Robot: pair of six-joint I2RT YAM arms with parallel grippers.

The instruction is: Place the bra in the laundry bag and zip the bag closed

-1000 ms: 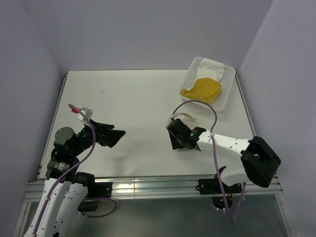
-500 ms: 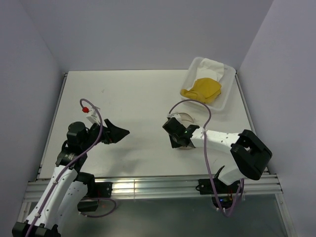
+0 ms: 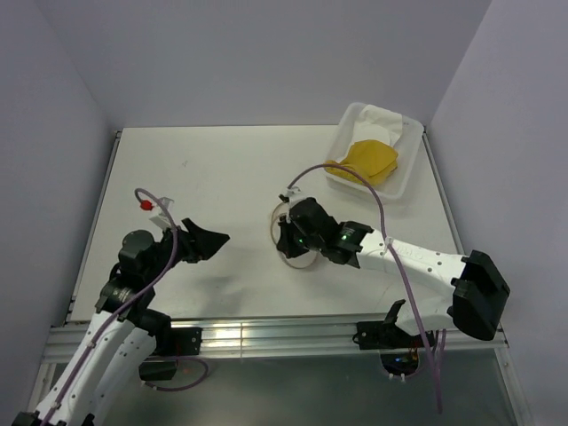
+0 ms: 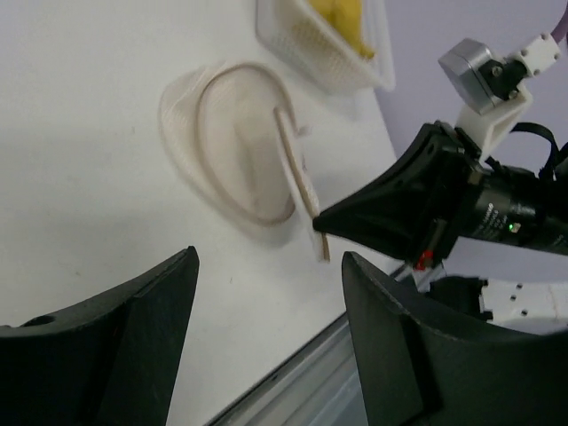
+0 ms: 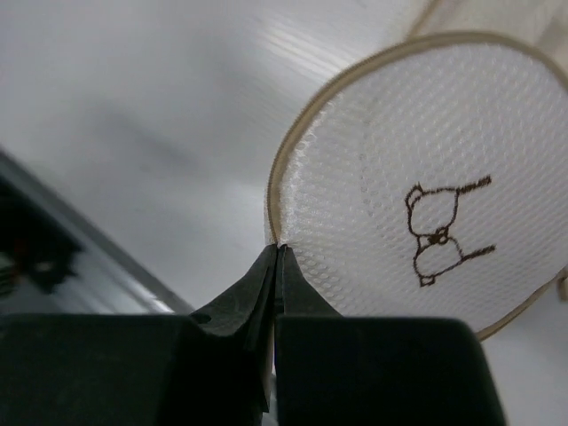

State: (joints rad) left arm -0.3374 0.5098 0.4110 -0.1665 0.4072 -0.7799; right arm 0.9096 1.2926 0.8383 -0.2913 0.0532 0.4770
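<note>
Translucent mesh laundry bag [image 5: 390,151], matt table [image 3: 222,177]

- Mostly hidden in the top view beneath the right gripper [image 3: 284,240]: laundry bag [image 3: 300,264], only an arc of rim showing.
- Cut off at the right wrist view's right edge: the bag's far rim.
- Cropped by the left wrist view's top edge: tray [image 4: 306,44] and bra [image 4: 342,13].
- Blurred, and cut by the bottom edge there: fingers [image 4: 106,337] of the left gripper [image 4: 268,262].

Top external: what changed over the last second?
The right gripper swung left toward the table's centre, taking the laundry bag with it; it is shut on the bag's rim hoop. The left gripper shifted only slightly, open and empty. The yellow bra and its white tray stayed put at the far right.
</note>
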